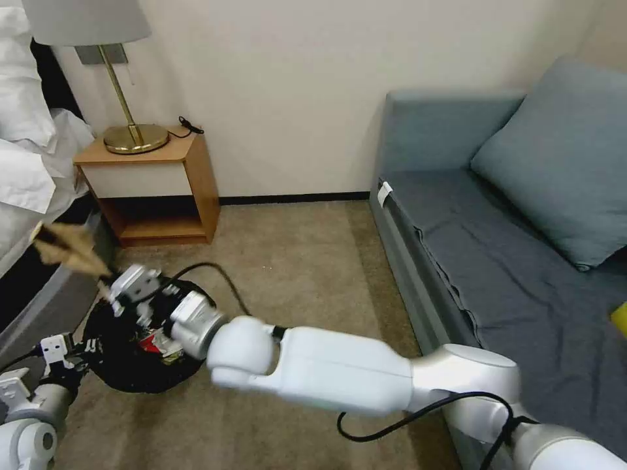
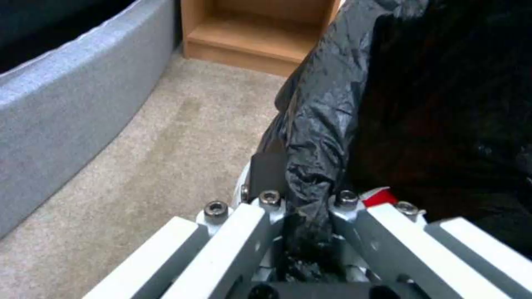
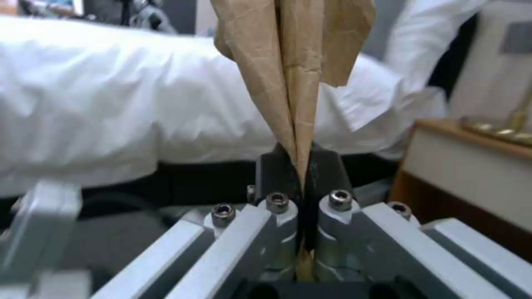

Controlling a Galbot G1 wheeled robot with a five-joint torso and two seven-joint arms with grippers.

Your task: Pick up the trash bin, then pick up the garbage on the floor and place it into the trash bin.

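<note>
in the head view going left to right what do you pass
Left gripper pinching the trash bin's rim → crumpled brown paper held in the right gripper → trash bin → nightstand with the lamp on it → bare carpet → grey sofa → blue cushion.

- Head cam: high up, looks fwd and down over carpet (image 1: 300,261) toward wall; bedside table (image 1: 153,189) at left-centre, sofa (image 1: 496,261) at right, bed (image 1: 26,170) at left edge. Widest view; both arms enter from bottom.
- Left wrist cam: looks out along left gripper (image 2: 305,195), very close on trash bin (image 2: 399,108) liner; carpet, grey bed base (image 2: 66,108) and table's lower shelf beyond.
- Right wrist cam: looks out along right gripper (image 3: 302,166), very close on brown paper (image 3: 294,62); faces bed, white bedding behind.
- Shared: bedside table in all three; bed in all three; bin (image 1: 140,349) in head + left wrist; paper (image 1: 65,248) in head + right wrist.
</note>
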